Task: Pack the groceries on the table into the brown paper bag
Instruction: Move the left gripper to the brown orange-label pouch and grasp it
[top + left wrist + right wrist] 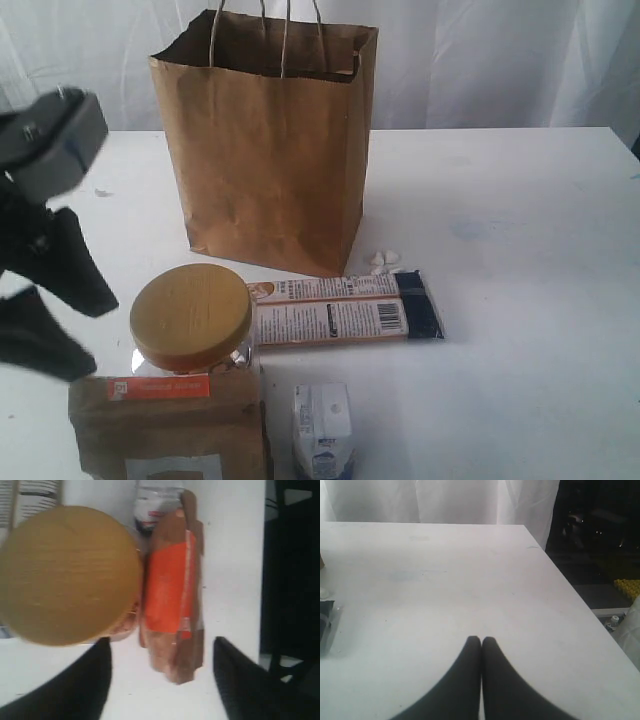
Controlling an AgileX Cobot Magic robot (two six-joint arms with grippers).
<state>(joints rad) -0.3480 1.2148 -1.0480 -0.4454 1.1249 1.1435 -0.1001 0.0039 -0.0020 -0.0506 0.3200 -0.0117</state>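
Brown paper pouch with an orange label (172, 590) sits on the white tabletop (470, 580) beside the yellow-lidded clear jar (70, 575), just ahead of the left gripper (161, 642), its jaws spread apart, while the right gripper (481, 641) hangs pinched closed well away.

No word, brand or number could be read anywhere. The long navy-orange packet (345, 310) carried rows of fine dark print on pale panels and a barcode (392, 318), all too small to make out. The brown paper pouch (170, 430) bore an orange label (160, 388) with faint pale lettering, blurred beyond reading, and a white panel (172, 467) cut off at the frame edge. The small white carton (322, 430) showed blue printing, likewise illegible.
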